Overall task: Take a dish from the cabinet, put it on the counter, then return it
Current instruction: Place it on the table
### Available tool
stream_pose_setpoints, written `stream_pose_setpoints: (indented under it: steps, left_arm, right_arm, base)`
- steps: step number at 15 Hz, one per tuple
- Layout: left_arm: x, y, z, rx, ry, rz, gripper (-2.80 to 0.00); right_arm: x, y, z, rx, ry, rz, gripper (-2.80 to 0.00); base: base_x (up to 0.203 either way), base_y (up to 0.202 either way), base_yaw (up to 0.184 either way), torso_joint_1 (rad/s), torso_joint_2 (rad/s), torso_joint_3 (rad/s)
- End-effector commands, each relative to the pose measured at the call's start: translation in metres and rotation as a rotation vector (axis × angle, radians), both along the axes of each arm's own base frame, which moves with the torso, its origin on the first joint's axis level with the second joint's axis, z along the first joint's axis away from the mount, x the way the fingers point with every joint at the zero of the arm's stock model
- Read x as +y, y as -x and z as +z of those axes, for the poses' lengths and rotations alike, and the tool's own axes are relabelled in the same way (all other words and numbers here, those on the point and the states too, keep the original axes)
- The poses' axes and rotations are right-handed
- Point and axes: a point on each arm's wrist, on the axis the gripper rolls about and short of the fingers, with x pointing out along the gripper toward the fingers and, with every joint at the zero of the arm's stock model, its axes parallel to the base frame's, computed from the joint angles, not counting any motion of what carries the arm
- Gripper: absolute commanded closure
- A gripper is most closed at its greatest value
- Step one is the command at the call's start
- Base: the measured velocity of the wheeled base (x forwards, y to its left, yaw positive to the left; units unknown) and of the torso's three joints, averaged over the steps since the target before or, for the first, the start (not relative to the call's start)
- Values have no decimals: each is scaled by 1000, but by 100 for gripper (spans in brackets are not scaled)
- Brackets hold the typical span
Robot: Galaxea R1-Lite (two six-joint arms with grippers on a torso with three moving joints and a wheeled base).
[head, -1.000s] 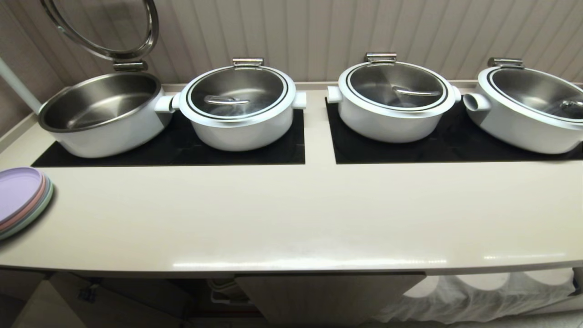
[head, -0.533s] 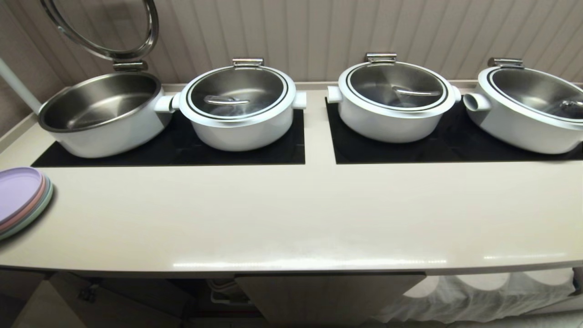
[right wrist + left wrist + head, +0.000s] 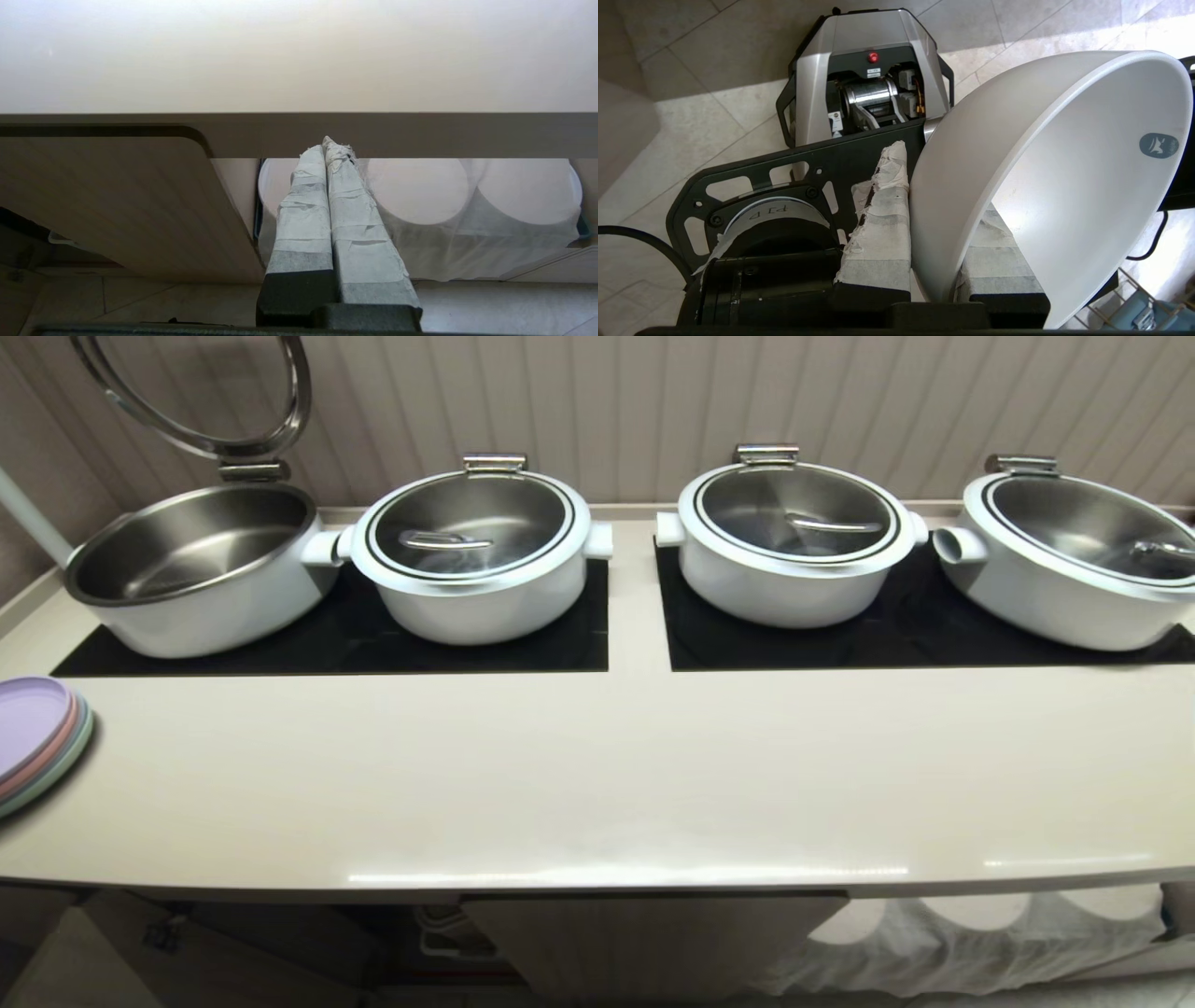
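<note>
My left gripper (image 3: 943, 186) is shut on the dish (image 3: 1064, 186), a plain white bowl with deep sides. Its taped fingers (image 3: 882, 224) clamp the bowl's wall, one outside and one inside. A small grey mark (image 3: 1159, 145) shows on the inner wall. The bowl hangs tilted over the floor and my own base (image 3: 864, 79). The counter (image 3: 597, 775) lies bare in its middle, with neither arm in the head view. Below its front edge the cabinet's flat door (image 3: 653, 938) stands open. My right gripper (image 3: 327, 144) is shut and empty, parked under the counter's edge beside the door (image 3: 117, 200).
Three lidded white pots (image 3: 476, 560) (image 3: 789, 546) (image 3: 1074, 560) and an open one (image 3: 196, 569) sit on black glass panels (image 3: 355, 635) along the back. A stack of pastel plates (image 3: 33, 742) lies at the counter's left end. Round white dishes under a thin cloth (image 3: 416, 191) fill the cabinet.
The whole head view has shifted slightly leftward, so the camera moved; nothing on the counter has moved.
</note>
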Motion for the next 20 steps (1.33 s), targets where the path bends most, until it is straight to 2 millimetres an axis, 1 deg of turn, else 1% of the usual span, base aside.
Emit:
stream_pose_setpoints:
  steps: [1, 5, 13, 16, 20]
  left_arm:
    - [0, 0, 0, 6, 2, 3, 0]
    - [0, 1, -5, 20, -2, 2, 0]
    - [0, -1, -2, 8, 3, 5, 0]
    - [-1, -3, 0, -15, 11, 4, 0]
    - [-1, -2, 4, -35, 17, 5, 0]
  right_arm:
    - [0, 0, 0, 0, 1, 0, 0]
    - [0, 0, 0, 0, 1, 0, 0]
    - [0, 0, 0, 0, 1, 0, 0]
    - [0, 0, 0, 0, 1, 0, 0]
    - [0, 0, 0, 0, -1, 1, 0]
  base:
    - [0, -189, 5, 5, 1, 2]
    - [0, -194, 1, -1, 2, 3]
    - [0, -187, 1, 2, 2, 4]
    - [0, -29, -1, 0, -2, 2]
    - [0, 0, 0, 0, 0, 0]
